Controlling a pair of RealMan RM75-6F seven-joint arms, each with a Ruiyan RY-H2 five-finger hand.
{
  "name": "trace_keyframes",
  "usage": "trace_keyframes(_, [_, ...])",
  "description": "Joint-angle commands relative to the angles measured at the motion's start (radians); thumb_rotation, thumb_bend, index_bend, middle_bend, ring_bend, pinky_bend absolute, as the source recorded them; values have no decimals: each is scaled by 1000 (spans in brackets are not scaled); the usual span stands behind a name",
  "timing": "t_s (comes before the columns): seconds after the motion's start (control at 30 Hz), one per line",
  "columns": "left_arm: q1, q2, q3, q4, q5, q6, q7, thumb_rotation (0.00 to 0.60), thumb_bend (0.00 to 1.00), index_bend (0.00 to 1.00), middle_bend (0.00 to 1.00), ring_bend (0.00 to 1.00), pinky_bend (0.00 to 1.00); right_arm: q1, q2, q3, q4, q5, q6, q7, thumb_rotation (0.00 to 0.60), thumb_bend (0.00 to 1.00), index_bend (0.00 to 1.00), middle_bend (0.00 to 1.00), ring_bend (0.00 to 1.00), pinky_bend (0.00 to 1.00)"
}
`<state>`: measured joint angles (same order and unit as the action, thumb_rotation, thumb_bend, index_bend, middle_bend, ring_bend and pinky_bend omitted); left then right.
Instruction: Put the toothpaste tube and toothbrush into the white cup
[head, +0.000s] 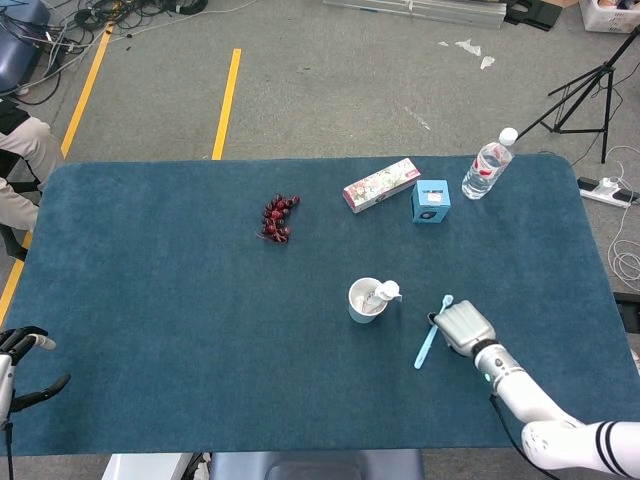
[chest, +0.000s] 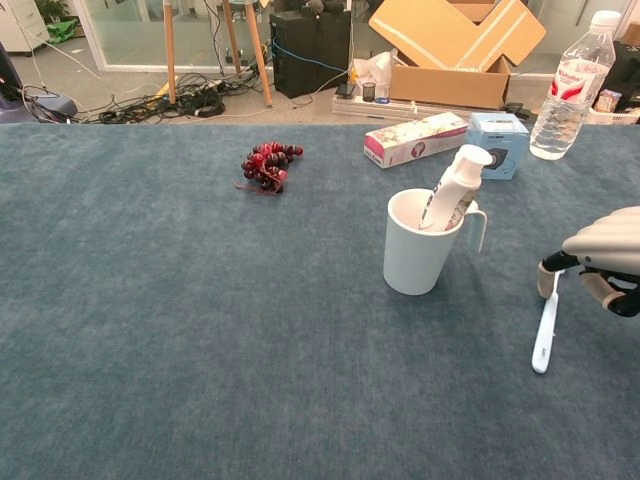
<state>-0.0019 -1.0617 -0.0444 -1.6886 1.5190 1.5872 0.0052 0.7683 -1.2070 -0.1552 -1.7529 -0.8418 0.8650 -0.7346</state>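
The white cup (head: 362, 303) (chest: 412, 252) stands right of the table's middle with the toothpaste tube (head: 384, 293) (chest: 456, 184) leaning inside it, cap up. The light blue toothbrush (head: 429, 339) (chest: 544, 331) lies on the cloth right of the cup, its head end at my right hand (head: 463, 327) (chest: 606, 250). The thumb and a curled finger stand apart, one fingertip against the brush near that head end, and the handle tip rests on the table. My left hand (head: 18, 352) hangs off the table's front left corner with its fingers apart and nothing in them.
A bunch of dark red grapes (head: 278, 217) (chest: 267, 165) lies left of centre. At the back right stand a toothpaste box (head: 380, 184) (chest: 415, 138), a small blue box (head: 431, 200) (chest: 497, 130) and a water bottle (head: 487, 165) (chest: 570, 85).
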Motion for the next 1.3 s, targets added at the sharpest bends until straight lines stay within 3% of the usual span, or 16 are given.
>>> trace_keyframes(0.03, [0, -1, 0, 0, -1, -1, 1, 600, 28, 468, 365, 311, 375, 1, 10, -6, -13, 6, 4, -6, 600, 834, 302, 889, 915, 946])
trace_keyframes(0.3, [-3, -4, 2, 2, -2, -7, 5, 600, 27, 468, 365, 311, 375, 4, 41, -15, -46, 12, 19, -9, 600, 834, 370, 891, 915, 947])
trace_keyframes(0.53, [-4, -4, 0, 2, -5, -9, 6, 600, 26, 468, 365, 311, 375, -58, 70, 11, -52, -203, 101, 126, 600, 795, 386, 868, 895, 947])
trace_keyframes(0.63, [-4, -5, 0, 3, -5, -9, 6, 600, 26, 468, 365, 311, 375, -87, 86, 8, -37, -327, 126, 203, 600, 689, 390, 804, 838, 927])
trace_keyframes(0.87, [-4, -6, 1, 3, -2, -6, 7, 600, 26, 468, 365, 311, 375, -131, 101, -14, 7, -506, 159, 286, 600, 376, 390, 540, 567, 725])
trace_keyframes(0.97, [-4, -7, 1, 3, -2, -6, 8, 600, 25, 468, 365, 311, 375, -151, 98, -22, 27, -566, 176, 307, 600, 320, 390, 479, 442, 619])
trace_keyframes(1.07, [-4, -7, 1, 2, -2, -7, 10, 600, 27, 468, 365, 311, 375, -171, 89, -29, 59, -630, 201, 328, 600, 287, 391, 464, 414, 595])
trace_keyframes(1.13, [-4, -7, 2, 3, -2, -7, 11, 600, 26, 468, 365, 311, 375, -179, 82, -31, 82, -664, 215, 327, 600, 254, 391, 475, 428, 601])
trace_keyframes(1.17, [-4, -8, 2, 2, -2, -8, 12, 600, 26, 468, 365, 311, 375, -185, 74, -29, 102, -685, 225, 322, 600, 228, 391, 526, 480, 635])
trace_keyframes(1.3, [-5, -9, 2, 2, -2, -8, 14, 600, 28, 468, 365, 311, 375, -194, 53, -21, 141, -714, 226, 297, 600, 162, 391, 876, 805, 875])
